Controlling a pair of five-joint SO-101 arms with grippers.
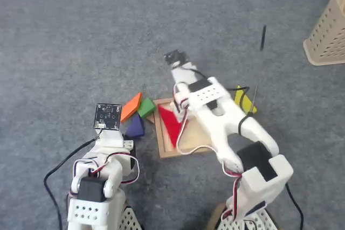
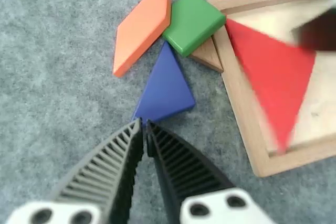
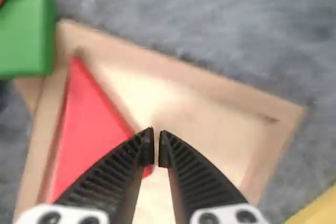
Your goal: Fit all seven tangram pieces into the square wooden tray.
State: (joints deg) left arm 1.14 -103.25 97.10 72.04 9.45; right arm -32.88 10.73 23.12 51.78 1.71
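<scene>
One yellow piece (image 1: pixel 245 99) lies near the tray (image 1: pixel 160 133) in the high view

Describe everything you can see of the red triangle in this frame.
The red triangle is a large, flat tangram piece with a smooth painted look. It lies flat on the floor of the square wooden tray, with one edge along the wall nearest the loose pieces outside. The right gripper is above one of its corners with its fingers shut. Whether they touch the piece cannot be told.
</scene>
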